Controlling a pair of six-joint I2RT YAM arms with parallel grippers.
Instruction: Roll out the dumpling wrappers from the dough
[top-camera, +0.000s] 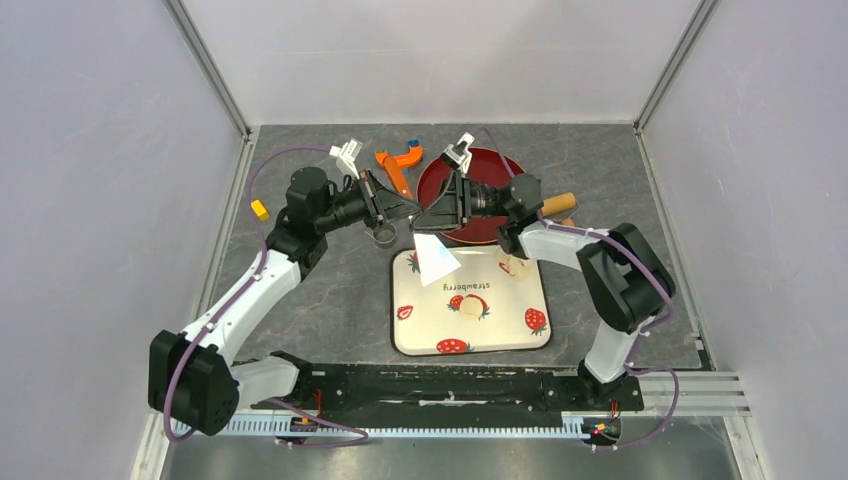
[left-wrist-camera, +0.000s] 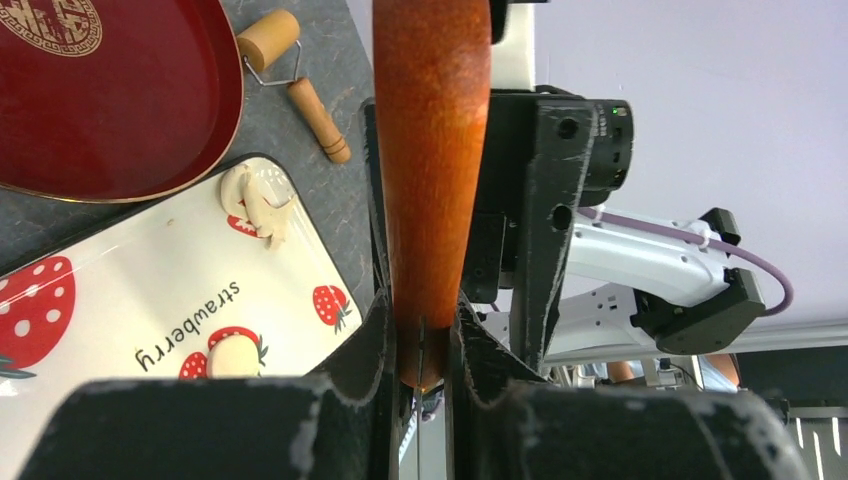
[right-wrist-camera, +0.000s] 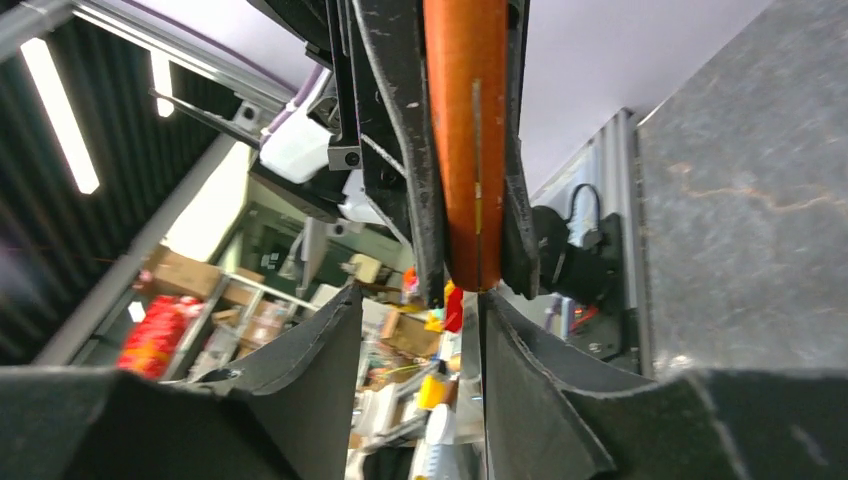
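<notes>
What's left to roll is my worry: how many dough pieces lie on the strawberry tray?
2. An irregular piece lies near the tray's far right corner; a round piece sits on the middle strawberry print. The white flat sheet over the tray's far left could hide another.

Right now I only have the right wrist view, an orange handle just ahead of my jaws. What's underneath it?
Observer: A white flat blade hangs below it, over the far left corner of the strawberry tray.
Operator: Where's the dough?
Observer: One dough lump sits mid-tray on a printed strawberry; a second dough piece lies near the far right edge.
Operator: And the roller?
Observer: The wooden roller lies on the table, right of the red plate.
</notes>
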